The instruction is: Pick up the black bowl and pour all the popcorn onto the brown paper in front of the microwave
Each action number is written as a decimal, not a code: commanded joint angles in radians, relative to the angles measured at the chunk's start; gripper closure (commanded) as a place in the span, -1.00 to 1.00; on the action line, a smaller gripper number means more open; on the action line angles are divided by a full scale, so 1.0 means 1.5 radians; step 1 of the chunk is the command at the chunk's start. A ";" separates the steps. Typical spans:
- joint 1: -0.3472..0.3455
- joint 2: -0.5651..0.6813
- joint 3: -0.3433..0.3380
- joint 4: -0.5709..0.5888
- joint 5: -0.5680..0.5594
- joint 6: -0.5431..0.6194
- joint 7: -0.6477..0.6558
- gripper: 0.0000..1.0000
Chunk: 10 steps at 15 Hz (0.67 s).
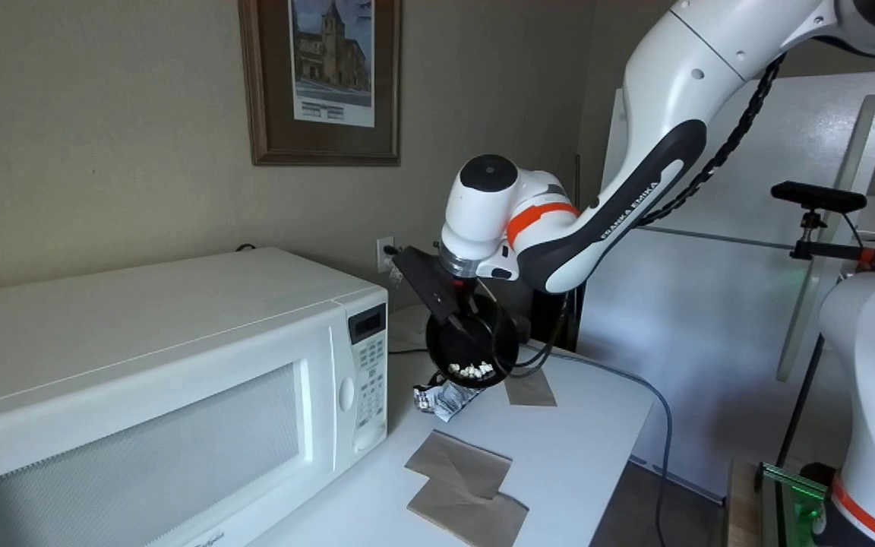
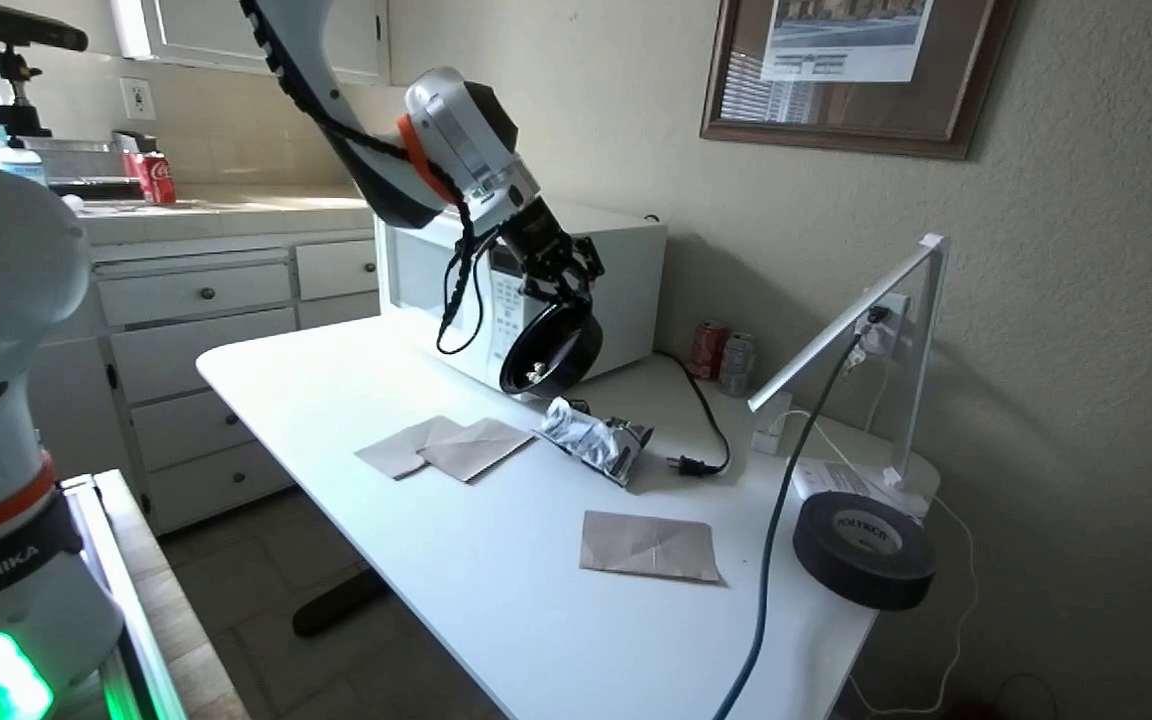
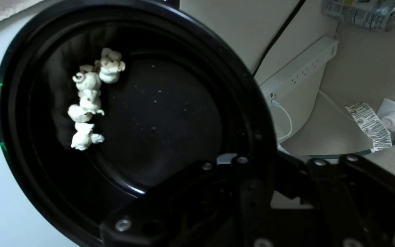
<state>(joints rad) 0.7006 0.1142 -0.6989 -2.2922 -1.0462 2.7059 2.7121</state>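
In an exterior view, the gripper (image 2: 569, 292) is clamping the black bowl (image 2: 554, 350) by its rim, and the bowl is hanging steeply tilted above the table (image 2: 466, 560), near a silver packet (image 2: 591, 437). Two overlapping pieces of brown paper (image 2: 476, 450) are lying in front of the microwave (image 2: 636, 290); a third piece (image 2: 648, 545) is lying apart from them.

In an exterior view, a dark wrist part (image 1: 426, 282) is partly hiding the gripper. The bowl (image 1: 456, 342) is showing its inside, with popcorn (image 1: 472, 371) resting along the lower wall.

In the wrist view, the fingers (image 3: 250, 181) are pinching the bowl's wall, one reaching inside, the other sitting outside. The popcorn (image 3: 89, 101) is lying in a short row on the side away from the grip.
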 commanded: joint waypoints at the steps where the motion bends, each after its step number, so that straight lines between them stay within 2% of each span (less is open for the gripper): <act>1: 0.050 0.003 -0.034 -0.008 -0.012 -0.005 0.036 0.97; 2: 0.068 0.010 -0.055 0.005 -0.021 0.002 0.036 0.97; 3: 0.072 0.008 -0.050 -0.013 -0.014 0.002 0.036 0.97; 5: 0.068 -0.012 -0.016 -0.080 -0.001 -0.005 0.019 0.97; 6: 0.084 0.007 -0.031 -0.068 -0.032 0.007 0.051 0.97; 7: 0.098 0.014 -0.041 -0.069 -0.001 0.007 0.015 0.97; 10: 0.128 0.027 -0.057 -0.068 -0.007 0.012 0.029 0.97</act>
<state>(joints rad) 0.8358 0.1333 -0.7395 -2.3974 -1.0494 2.7059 2.7129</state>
